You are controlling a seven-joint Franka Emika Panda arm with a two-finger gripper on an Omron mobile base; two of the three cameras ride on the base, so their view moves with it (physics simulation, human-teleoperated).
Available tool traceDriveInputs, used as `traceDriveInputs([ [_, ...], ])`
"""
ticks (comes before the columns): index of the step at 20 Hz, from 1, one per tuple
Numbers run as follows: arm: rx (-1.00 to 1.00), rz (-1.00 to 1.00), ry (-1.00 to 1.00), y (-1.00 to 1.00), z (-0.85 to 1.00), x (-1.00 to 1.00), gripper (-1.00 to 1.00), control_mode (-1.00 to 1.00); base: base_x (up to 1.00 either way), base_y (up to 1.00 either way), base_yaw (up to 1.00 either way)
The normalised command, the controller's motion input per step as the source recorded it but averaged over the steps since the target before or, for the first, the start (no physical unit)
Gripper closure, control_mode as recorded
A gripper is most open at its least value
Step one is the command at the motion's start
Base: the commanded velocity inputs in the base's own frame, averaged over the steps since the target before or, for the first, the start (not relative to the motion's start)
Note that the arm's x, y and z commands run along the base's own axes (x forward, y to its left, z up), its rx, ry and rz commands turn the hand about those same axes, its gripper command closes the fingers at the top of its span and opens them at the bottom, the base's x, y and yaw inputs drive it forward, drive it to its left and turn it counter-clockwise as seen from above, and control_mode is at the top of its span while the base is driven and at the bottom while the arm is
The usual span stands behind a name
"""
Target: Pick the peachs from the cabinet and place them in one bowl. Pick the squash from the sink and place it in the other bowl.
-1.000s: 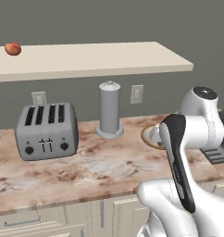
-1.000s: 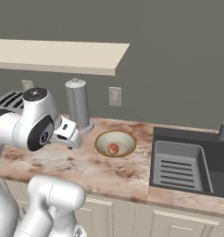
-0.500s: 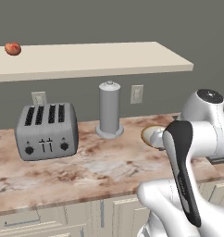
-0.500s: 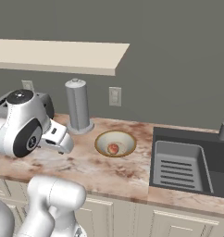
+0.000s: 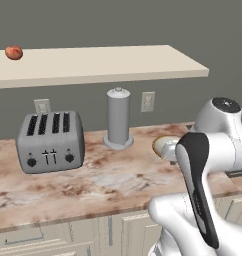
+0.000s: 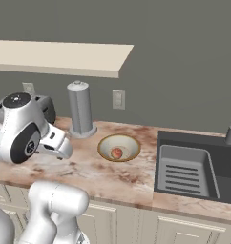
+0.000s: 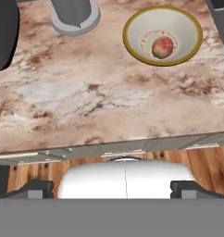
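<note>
Golden-rimmed bowl [image 5: 162, 145] sits half hidden behind the arm [image 5: 198, 185].

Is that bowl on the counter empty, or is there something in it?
Not empty. The bowl holds one peach, sitting at its bottom. A second peach sits on the shelf.

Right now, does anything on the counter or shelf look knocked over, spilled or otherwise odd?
Nothing stands out. The toaster and grey canister stand upright, one peach sits inside the bowl, another peach rests on the cabinet.
</note>
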Motion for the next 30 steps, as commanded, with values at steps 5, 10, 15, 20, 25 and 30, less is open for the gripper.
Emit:
traceDriveInputs([
  [5, 0.00, 0.00, 0.00, 0.00, 0.00, 0.00, -1.00, 1.00, 0.04, 0.96, 0.03],
  [10, 0.00, 0.00, 0.00, 0.00, 0.00, 0.00, -1.00, 1.00, 0.21, 1.00, 0.00],
  [15, 0.00, 0.00, 0.00, 0.00, 0.00, 0.00, -1.00, 1.00, 0.30, 0.91, -0.03],
  [20, 0.00, 0.00, 0.00, 0.00, 0.00, 0.00, -1.00, 1.00, 0.78, 0.28, -0.14],
  [25, 0.00, 0.00, 0.00, 0.00, 0.00, 0.00, -1.00, 1.00, 0.93, -0.01, -0.11],
  [30, 0.00, 0.00, 0.00, 0.00, 0.00, 0.00, -1.00, -1.00, 0.11, 0.00, -0.02],
])
